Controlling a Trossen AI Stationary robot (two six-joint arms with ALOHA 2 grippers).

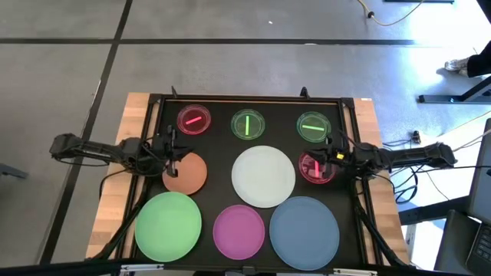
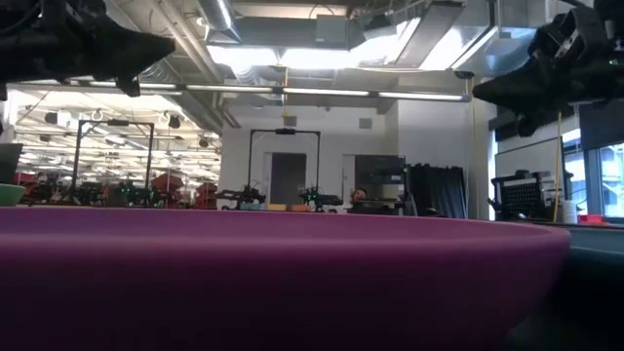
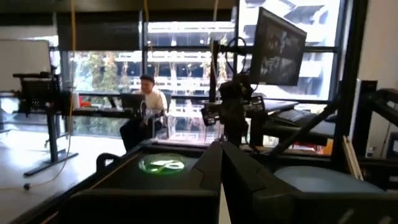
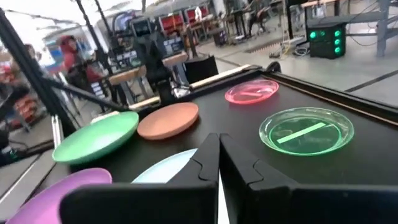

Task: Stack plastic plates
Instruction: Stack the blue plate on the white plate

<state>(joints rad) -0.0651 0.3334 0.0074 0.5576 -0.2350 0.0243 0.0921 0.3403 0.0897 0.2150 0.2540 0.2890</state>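
Note:
On the black mat lie five plates: orange (image 1: 186, 172), white (image 1: 263, 176), green (image 1: 169, 222), magenta (image 1: 238, 230) and blue (image 1: 304, 228). Small translucent dishes lie flat along the far side: red (image 1: 193, 120), green (image 1: 248, 124) and green (image 1: 313, 126). Another red dish (image 1: 316, 167) sits right of the white plate. My left gripper (image 1: 173, 157) hovers shut over the orange plate's far-left rim, fingers together (image 3: 221, 165). My right gripper (image 1: 326, 157) hovers shut above the right red dish, fingers together (image 4: 219, 158).
A raised black frame (image 1: 253, 98) borders the mat on the wooden table (image 1: 134, 115). The magenta plate (image 2: 273, 283) fills the low view's foreground. A person (image 3: 146, 99) sits at a desk beyond the table. Bare mat shows between the far dishes and the plates.

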